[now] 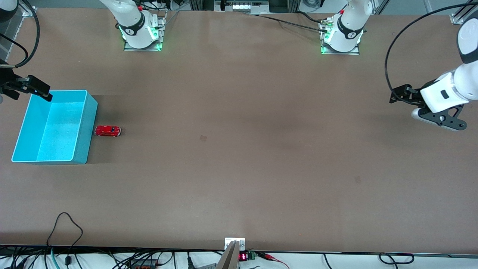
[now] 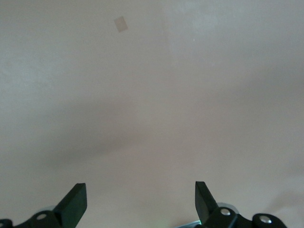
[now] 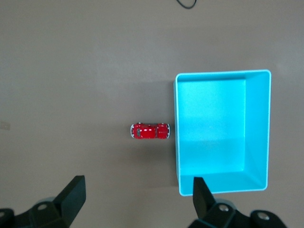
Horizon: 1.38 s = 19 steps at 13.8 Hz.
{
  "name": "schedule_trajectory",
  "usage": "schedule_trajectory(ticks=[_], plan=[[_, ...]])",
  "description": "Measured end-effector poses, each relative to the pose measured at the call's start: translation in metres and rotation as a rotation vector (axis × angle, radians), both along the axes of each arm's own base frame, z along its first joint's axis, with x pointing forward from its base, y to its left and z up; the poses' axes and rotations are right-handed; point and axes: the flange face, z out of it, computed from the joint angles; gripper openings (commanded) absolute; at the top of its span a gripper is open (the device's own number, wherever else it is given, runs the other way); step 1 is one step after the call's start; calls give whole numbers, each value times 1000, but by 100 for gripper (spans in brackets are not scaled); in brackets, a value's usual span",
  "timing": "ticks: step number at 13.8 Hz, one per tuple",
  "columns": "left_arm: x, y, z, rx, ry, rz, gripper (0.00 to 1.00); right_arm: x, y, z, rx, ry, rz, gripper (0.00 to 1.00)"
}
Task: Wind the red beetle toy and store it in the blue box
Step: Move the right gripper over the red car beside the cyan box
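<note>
Brown table (image 1: pixel 239 149) bears blue box (image 1: pixel 22 134) beside red beetle toy (image 1: pixel 108 131).

Even overhead light, fairly bright; soft shadows fall beside the blue box (image 1: pixel 56 127) and under the red beetle toy (image 1: pixel 108 131). Green glow rings both arm bases. Left wrist view looks washed-out and hazy.
</note>
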Motion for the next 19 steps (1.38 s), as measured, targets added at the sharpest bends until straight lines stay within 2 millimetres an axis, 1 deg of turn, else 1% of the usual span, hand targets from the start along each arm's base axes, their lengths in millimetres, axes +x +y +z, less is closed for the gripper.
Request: schedule_trajectory(ticks=[2, 4, 5, 6, 9, 10, 12, 13, 15, 17, 19], plan=[[2, -22, 9, 20, -17, 74, 100, 2, -3, -7, 2, 15, 3, 100], [2, -38, 21, 44, -56, 176, 100, 9, -3, -24, 5, 47, 61, 100], [3, -40, 28, 52, -81, 213, 100, 15, -4, -37, 9, 71, 99, 100], [4, -38, 32, 55, -106, 237, 100, 22, -4, -52, 17, 91, 129, 100], [6, -24, 42, 59, -155, 272, 100, 45, -4, -97, 64, 144, 255, 100], [2, -25, 46, 59, -161, 270, 100, 52, -5, -112, 81, 150, 303, 100], [-11, -36, 52, 54, -162, 250, 100, 61, -6, -137, 92, 164, 382, 100], [-17, -40, 55, 52, -161, 241, 100, 63, -6, -149, 101, 179, 442, 100], [-23, -43, 58, 50, -161, 233, 100, 63, -5, -179, 121, 203, 620, 100], [-24, -47, 58, 50, -161, 226, 100, 58, -6, -212, 136, 219, 827, 100], [-27, -55, 57, 52, -139, 202, 100, 50, -8, -244, 157, 240, 1018, 100]])
